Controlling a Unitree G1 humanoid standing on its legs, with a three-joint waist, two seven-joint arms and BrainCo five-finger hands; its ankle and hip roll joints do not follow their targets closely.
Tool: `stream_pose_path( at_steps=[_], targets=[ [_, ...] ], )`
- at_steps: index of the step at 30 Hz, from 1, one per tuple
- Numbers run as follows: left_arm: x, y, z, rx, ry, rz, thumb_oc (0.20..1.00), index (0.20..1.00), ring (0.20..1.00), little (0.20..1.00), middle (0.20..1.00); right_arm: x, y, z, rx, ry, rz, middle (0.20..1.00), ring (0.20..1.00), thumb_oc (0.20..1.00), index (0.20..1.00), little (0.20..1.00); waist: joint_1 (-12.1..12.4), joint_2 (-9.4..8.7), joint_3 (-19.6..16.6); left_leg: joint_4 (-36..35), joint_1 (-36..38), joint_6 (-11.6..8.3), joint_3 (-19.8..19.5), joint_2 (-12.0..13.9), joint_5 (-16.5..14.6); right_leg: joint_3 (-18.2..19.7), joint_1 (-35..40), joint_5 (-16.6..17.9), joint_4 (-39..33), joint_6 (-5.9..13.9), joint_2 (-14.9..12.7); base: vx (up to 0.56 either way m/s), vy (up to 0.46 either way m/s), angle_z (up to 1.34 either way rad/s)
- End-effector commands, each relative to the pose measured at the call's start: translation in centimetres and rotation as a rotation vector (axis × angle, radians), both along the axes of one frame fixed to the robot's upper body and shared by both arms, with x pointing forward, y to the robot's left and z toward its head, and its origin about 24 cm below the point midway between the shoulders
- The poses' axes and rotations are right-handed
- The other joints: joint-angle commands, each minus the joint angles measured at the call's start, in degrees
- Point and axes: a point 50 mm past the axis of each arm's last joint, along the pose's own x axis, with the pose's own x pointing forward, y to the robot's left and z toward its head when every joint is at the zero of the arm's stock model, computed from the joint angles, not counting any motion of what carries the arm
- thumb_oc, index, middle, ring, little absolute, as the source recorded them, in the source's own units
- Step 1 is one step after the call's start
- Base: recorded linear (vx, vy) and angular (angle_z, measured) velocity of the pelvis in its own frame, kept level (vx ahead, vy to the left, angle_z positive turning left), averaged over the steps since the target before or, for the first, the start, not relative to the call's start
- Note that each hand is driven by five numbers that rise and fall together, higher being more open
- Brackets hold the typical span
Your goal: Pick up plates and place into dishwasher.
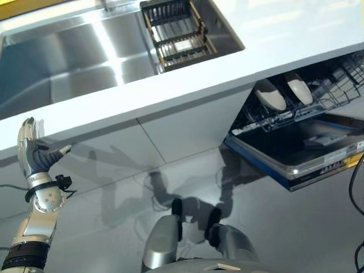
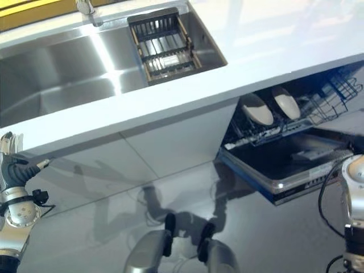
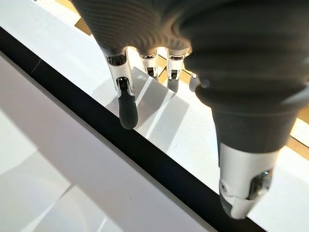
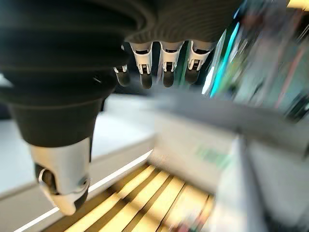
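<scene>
two plates [image 1: 284,92] stand upright in the rack [image 1: 330,91] of the open dishwasher [image 1: 301,148], slotted to drain. left hand [image 1: 29,149] and right hand [image 4: 159,67] hang released, empty.

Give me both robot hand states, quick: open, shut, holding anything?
Left robot hand: open, fingers straight, raised by the counter edge, holding nothing.
Right robot hand: open, fingers relaxed, nothing in it.
</scene>
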Motion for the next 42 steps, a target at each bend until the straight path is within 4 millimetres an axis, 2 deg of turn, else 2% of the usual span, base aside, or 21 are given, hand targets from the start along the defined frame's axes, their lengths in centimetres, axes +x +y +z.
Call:
stream_pose_path(
  at_steps=[1, 2, 3, 4, 5, 7, 9, 13, 16, 18, 20, 22, 25, 28, 29, 31, 33, 37, 42],
  targets=[
    [-6.0, 1.0, -9.7, -0.156, 0.546, 0.161, 1.000, 1.000, 1.000, 1.000, 1.000, -2.2, -1.8, -1.3, 0.058, -0.006, -0.198, 1.000, 1.000, 1.000, 1.000, 1.000, -4.5, -3.29, -1.0, 9.7, -1.4, 3.77, 2.5, -1.5, -10.4, 7.7, 0.6, 7.1, -6.8, 6.98, -3.8, -0.03, 0.122, -0.22],
    [-6.7, 1.1, -10.1, -0.166, 0.565, 0.179, 1.000, 1.000, 1.000, 1.000, 1.000, -3.0, -2.4, -3.1, 0.101, 0.047, -0.239, 0.674, 0.674, 0.674, 0.674, 0.674, -5.2, -2.86, -1.0, 10.2, -1.3, 3.91, 2.9, -1.6, -10.5, 8.3, 0.5, 7.0, -6.4, 6.93, -3.9, -0.05, 0.123, -0.19],
    [-7.1, 1.2, -10.4, -0.165, 0.583, 0.186, 1.000, 1.000, 1.000, 1.000, 1.000, -3.5, -2.7, -4.2, 0.135, 0.086, -0.274, 0.253, 0.253, 0.253, 0.253, 0.253, -5.6, -2.65, -1.0, 10.4, -1.2, 3.99, 3.2, -1.6, -10.6, 8.6, 0.4, 7.0, -6.2, 6.92, -3.9, -0.05, 0.122, -0.22],
    [-7.7, 1.2, -10.8, -0.165, 0.604, 0.197, 1.000, 1.000, 1.000, 1.000, 1.000, -4.3, -3.0, -5.7, 0.161, 0.133, -0.305, 0.200, 0.200, 0.200, 0.200, 0.200, -6.3, -2.34, -1.0, 10.7, -1.0, 4.08, 3.6, -1.6, -10.8, 9.2, 0.4, 6.9, -5.8, 6.90, -4.0, -0.04, 0.080, -0.22],
    [-7.9, 1.2, -10.9, -0.164, 0.612, 0.200, 1.000, 1.000, 1.000, 1.000, 1.000, -4.6, -3.1, -6.2, 0.171, 0.151, -0.313, 0.200, 0.200, 0.200, 0.200, 0.200, -6.4, -2.25, -1.1, 10.7, -0.9, 4.12, 3.8, -1.7, -10.8, 9.4, 0.3, 6.9, -5.7, 6.90, -4.1, -0.04, 0.102, -0.29],
    [-8.8, 1.2, -11.4, -0.161, 0.657, 0.211, 1.000, 1.000, 1.000, 1.000, 1.000, -6.0, -3.3, -8.8, 0.217, 0.252, -0.358, 0.200, 0.200, 0.200, 0.200, 0.200, -7.7, -1.65, -1.4, 10.7, -0.2, 4.41, 4.7, -1.9, -11.0, 10.5, 0.5, 7.0, -5.6, 6.98, -4.3, -0.04, 0.102, -0.26],
    [-9.2, 1.1, -11.6, -0.155, 0.683, 0.209, 1.000, 1.000, 1.000, 1.000, 1.000, -6.6, -3.3, -10.0, 0.237, 0.317, -0.381, 0.200, 0.200, 0.200, 0.200, 0.200, -8.2, -1.29, -1.6, 10.6, 0.3, 4.54, 5.0, -2.1, -11.1, 11.1, 0.6, 7.0, -5.4, 7.04, -4.4, -0.04, 0.088, -0.24],
    [-11.0, 0.2, -12.6, -0.163, 0.721, 0.196, 1.000, 1.000, 1.000, 1.000, 1.000, -8.3, -1.7, -14.0, 0.271, 0.456, -0.370, 0.200, 0.200, 0.200, 0.200, 0.200, -10.2, 0.19, -1.8, 10.4, 1.3, 5.14, 5.9, -2.8, -11.1, 13.2, -0.3, 7.2, -4.0, 7.07, -4.8, -0.03, 0.105, -0.30],
    [-11.3, -0.6, -13.0, -0.169, 0.722, 0.174, 1.000, 1.000, 1.000, 1.000, 1.000, -8.4, -0.6, -16.0, 0.302, 0.544, -0.315, 0.200, 0.200, 0.200, 0.200, 0.200, -11.2, 1.21, -1.1, 11.8, 1.0, 5.51, 6.4, -3.1, -11.5, 13.8, -1.6, 7.1, -2.1, 6.85, -5.3, -0.05, 0.105, -0.27],
    [-11.0, -1.7, -13.6, -0.189, 0.721, 0.143, 1.000, 1.000, 1.000, 1.000, 1.000, -8.3, -0.3, -17.4, 0.330, 0.607, -0.264, 0.200, 0.200, 0.200, 0.200, 0.200, -11.7, 3.06, 0.0, 13.7, 1.1, 5.72, 6.0, -3.8, -13.3, 14.5, -2.2, 5.3, 0.5, 6.97, -5.7, 0.06, 0.219, -0.30],
    [-10.6, -2.8, -14.1, -0.208, 0.724, 0.107, 1.000, 1.000, 1.000, 1.000, 1.000, -8.0, -0.4, -18.4, 0.374, 0.614, -0.237, 0.200, 0.200, 0.200, 0.200, 0.200, -11.9, 4.56, 1.5, 16.0, 0.4, 5.92, 6.1, -4.4, -13.8, 14.7, -3.1, 4.6, 3.0, 6.64, -6.6, 0.03, 0.199, -0.26],
    [-9.5, -3.9, -14.3, -0.221, 0.725, 0.057, 1.000, 1.000, 1.000, 1.000, 1.000, -6.7, -0.9, -19.0, 0.441, 0.590, -0.179, 0.200, 0.200, 0.200, 0.200, 0.200, -11.8, 6.28, 3.5, 19.2, -1.0, 6.18, 6.4, -5.2, -14.9, 15.0, -4.5, 3.9, 5.5, 6.22, -7.7, -0.06, 0.137, -0.08],
    [-8.0, -5.1, -14.5, -0.227, 0.719, -0.007, 1.000, 1.000, 1.000, 1.000, 1.000, -4.1, -1.7, -17.9, 0.451, 0.570, -0.118, 0.200, 0.200, 0.200, 0.200, 0.200, -11.4, 8.38, 6.3, 22.0, -3.0, 5.93, 6.4, -5.9, -15.5, 15.1, -6.2, 3.5, 7.9, 5.76, -8.5, -0.08, 0.079, -0.08],
    [-5.7, -6.9, -14.2, -0.239, 0.662, -0.081, 1.000, 1.000, 1.000, 1.000, 1.000, 1.0, -3.1, -13.1, 0.373, 0.502, -0.044, 0.200, 0.200, 0.200, 0.200, 0.200, -10.4, 11.65, 10.0, 24.1, -7.2, 5.45, 6.2, -7.0, -15.3, 15.2, -10.2, 3.1, 10.1, 5.11, -9.4, -0.19, 0.090, -0.04],
    [-5.2, -7.5, -14.1, -0.249, 0.645, -0.093, 1.000, 1.000, 1.000, 1.000, 1.000, 2.5, -3.1, -11.4, 0.337, 0.482, -0.025, 0.200, 0.200, 0.200, 0.200, 0.200, -9.9, 12.62, 10.0, 24.1, -9.0, 5.29, 6.0, -7.3, -15.1, 15.2, -12.1, 2.9, 10.5, 4.93, -9.6, -0.20, 0.093, -0.30],
    [-4.3, -8.3, -13.9, -0.269, 0.607, -0.107, 1.000, 1.000, 1.000, 1.000, 1.000, 4.7, -2.9, -8.5, 0.273, 0.432, 0.008, 0.200, 0.200, 0.200, 0.200, 0.200, -8.9, 14.14, 10.0, 24.5, -12.8, 5.05, 6.0, -7.5, -14.7, 15.4, -16.3, 2.0, 11.7, 4.58, -9.7, -0.17, 0.058, -0.49],
    [-3.7, -8.8, -13.6, -0.285, 0.585, -0.115, 1.000, 1.000, 1.000, 1.000, 1.000, 5.9, -3.0, -6.1, 0.221, 0.396, 0.026, 0.200, 0.200, 0.200, 0.200, 0.200, -8.1, 15.02, 10.0, 25.4, -15.9, 4.86, 6.1, -7.3, -14.6, 15.2, -19.7, 1.0, 13.5, 4.25, -9.8, -0.14, 0.016, 0.04],
    [-3.1, -9.1, -13.0, -0.305, 0.578, -0.127, 1.000, 1.000, 1.000, 1.000, 1.000, 7.3, -2.9, -2.5, 0.142, 0.336, 0.070, 0.200, 0.200, 0.200, 0.200, 0.200, -6.5, 15.15, 10.0, 29.2, -21.4, 4.96, 6.0, -6.8, -15.5, 14.5, -25.8, -1.0, 18.4, 3.34, -9.8, -0.07, -0.028, 0.51],
    [-3.0, -8.9, -12.7, -0.304, 0.586, -0.137, 1.000, 1.000, 1.000, 1.000, 1.000, 8.9, -1.7, 1.3, 0.053, 0.260, 0.157, 0.200, 0.200, 0.200, 0.200, 0.200, -4.6, 13.80, 10.0, 33.3, -25.8, 5.40, 4.7, -6.1, -17.0, 13.3, -30.2, -2.5, 22.5, 2.89, -9.0, -0.03, -0.059, 0.09]
  ],
)
